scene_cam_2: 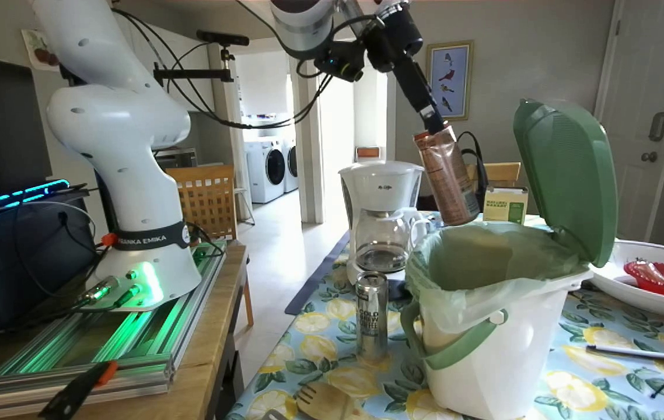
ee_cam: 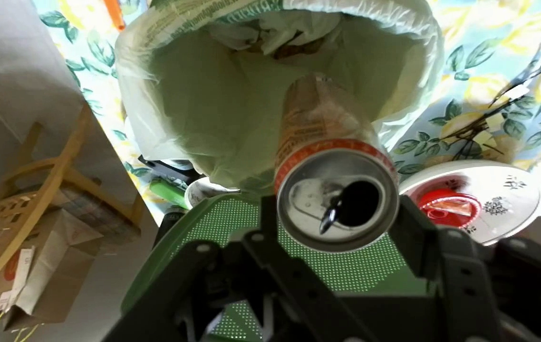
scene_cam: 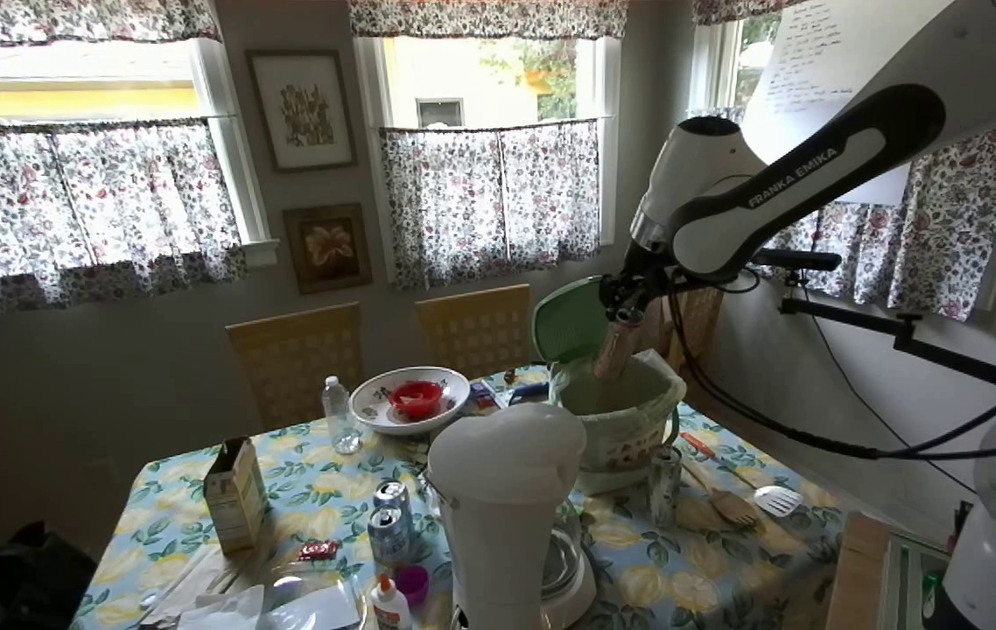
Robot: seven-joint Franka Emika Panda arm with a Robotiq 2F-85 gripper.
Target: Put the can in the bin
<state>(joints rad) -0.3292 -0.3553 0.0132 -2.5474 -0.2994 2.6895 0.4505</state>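
Coppery-pink, the can (scene_cam_2: 448,177) hangs tilted with its lower end above the mouth of the bin (scene_cam_2: 498,356), clasped near its top by the end effector (ee_cam: 339,221), the green lid (scene_cam_2: 568,175) standing raised, presumably so that letting go would drop the can into the liner (scene_cam_2: 454,303).

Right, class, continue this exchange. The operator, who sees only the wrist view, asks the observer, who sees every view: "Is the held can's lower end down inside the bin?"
Observer: No. In an exterior view, the held can appears to have its lower end above the rim of the bin.
Operator: Does anything stand close beside the bin?
Observer: Yes. In both exterior views, a silver can stands upright beside it.
Operator: And on its outer wall?
Observer: In an exterior view, a green handle shows there, swung down below the rim.
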